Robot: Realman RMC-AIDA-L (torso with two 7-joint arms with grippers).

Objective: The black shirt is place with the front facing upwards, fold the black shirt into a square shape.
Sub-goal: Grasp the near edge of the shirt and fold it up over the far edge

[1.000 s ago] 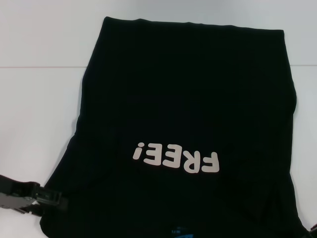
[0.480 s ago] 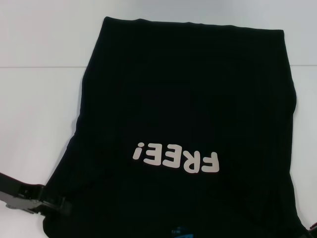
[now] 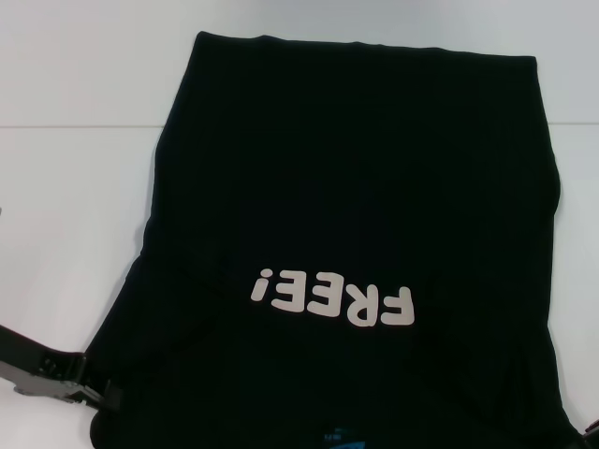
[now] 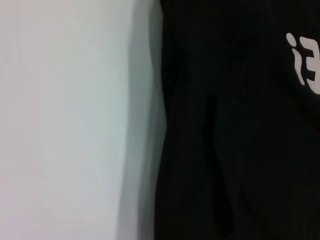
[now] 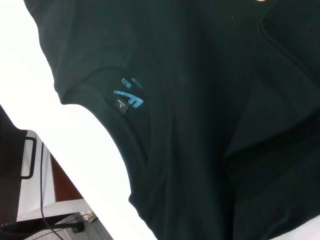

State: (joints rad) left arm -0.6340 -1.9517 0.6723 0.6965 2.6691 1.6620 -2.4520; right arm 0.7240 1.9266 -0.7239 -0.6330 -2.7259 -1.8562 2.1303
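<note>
the black shirt [image 3: 356,224] lies flat on the white tabletop [image 3: 75,187], front up, with the white "free!" lettering [image 3: 332,297] on the half nearer the robot and the collar end at the near edge; the right wrist view shows the neckline and its small blue neck label [image 5: 129,97] close to the tabletop's edge; the sides look already turned in, since no sleeve spreads out and the cloth forms a long, roughly straight-sided panel, slightly wider near the robot; a soft crease runs along the shirt's left side in the left wrist view; judged from this, the narrowing folds are done and the lengthwise fold that would make a square is not yet done; the left hand [image 3: 89,391] sits at the shirt's near left corner, touching or just beside the cloth's edge; whether its fingers are apart or together cannot be told; the right hand shows only as a sliver at the near right corner of the head view, its state also unclear.
</note>
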